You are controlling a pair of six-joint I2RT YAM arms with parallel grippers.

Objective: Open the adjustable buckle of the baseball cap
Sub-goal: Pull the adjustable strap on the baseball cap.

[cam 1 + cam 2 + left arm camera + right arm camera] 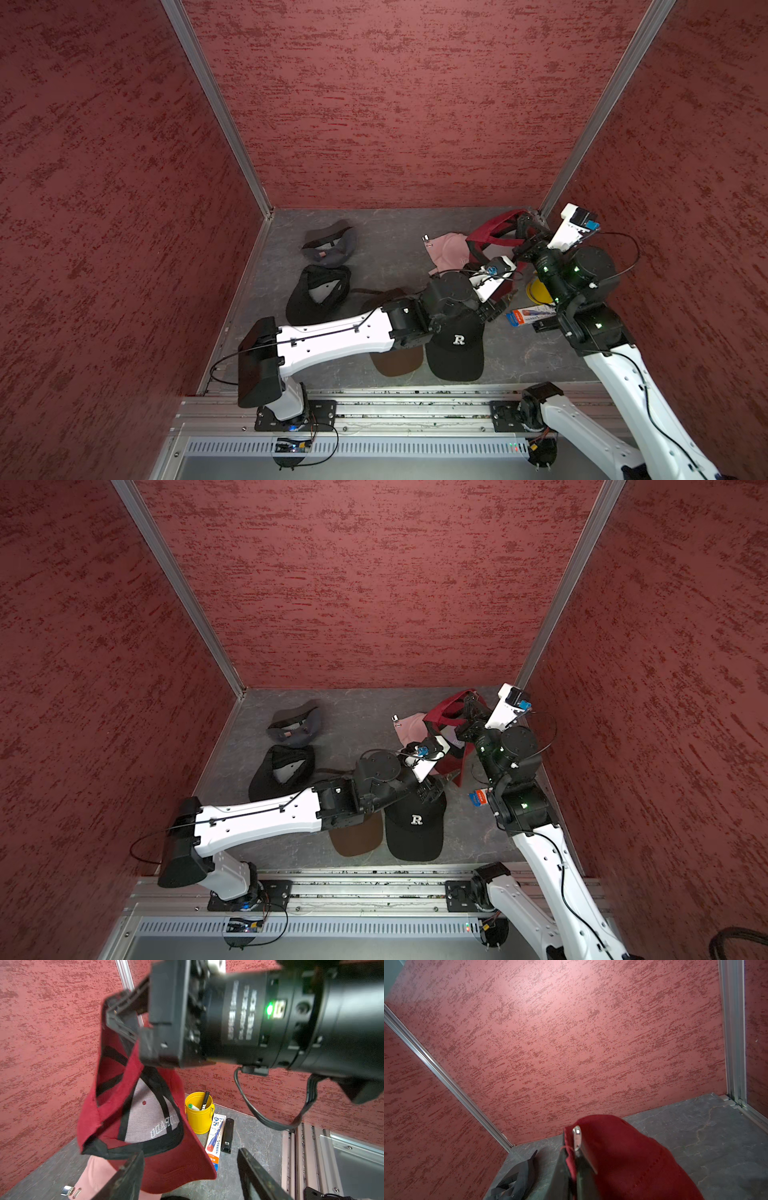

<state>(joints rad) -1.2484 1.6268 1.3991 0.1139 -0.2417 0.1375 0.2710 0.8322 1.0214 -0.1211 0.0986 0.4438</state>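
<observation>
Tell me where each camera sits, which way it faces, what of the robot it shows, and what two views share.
Top views: above the near rail, looking down at the grey floor; the left arm and right arm show.
Left wrist: on the left arm, facing the right gripper and yellow pot; left gripper open.
Right wrist: on the right arm, facing the back wall; right gripper shut on the red cap.
Shared: both wrist views show the red cap.

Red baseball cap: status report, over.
Right gripper shut on strap of dark red fabric baseball cap, lifted. Left gripper open by brim. Silver metal buckle at right jaws. Pale pink fabric cap lies close by.
</observation>
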